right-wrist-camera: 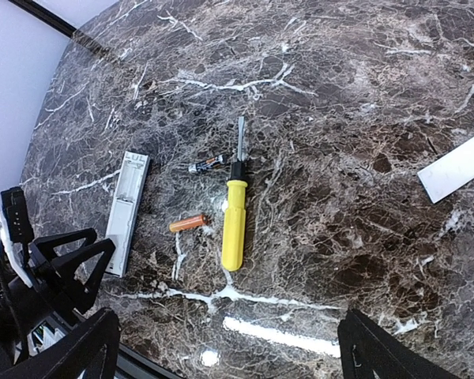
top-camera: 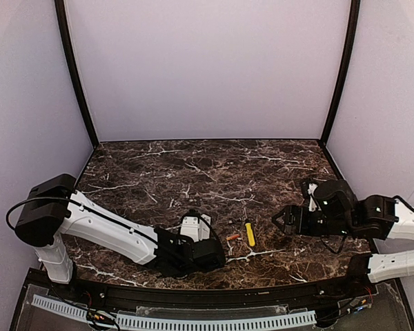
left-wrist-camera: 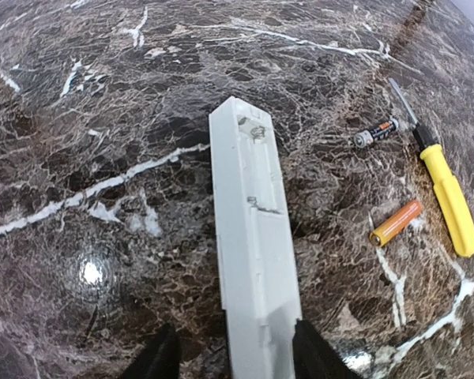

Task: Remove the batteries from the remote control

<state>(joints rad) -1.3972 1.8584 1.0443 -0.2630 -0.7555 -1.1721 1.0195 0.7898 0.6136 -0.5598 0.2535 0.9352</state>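
The remote control lies back-up on the marble table, a long white bar with its recessed bay showing no cells. It also shows in the top view and the right wrist view. My left gripper is open and straddles its near end; the right finger touches the edge, the left finger stands apart. Two batteries lie loose right of it: an orange one and a darker one. My right gripper is open and empty, above the table right of them.
A yellow-handled screwdriver lies just right of the batteries, tip pointing away. A plain white cover strip lies further right. Purple walls enclose the table at the back and sides.
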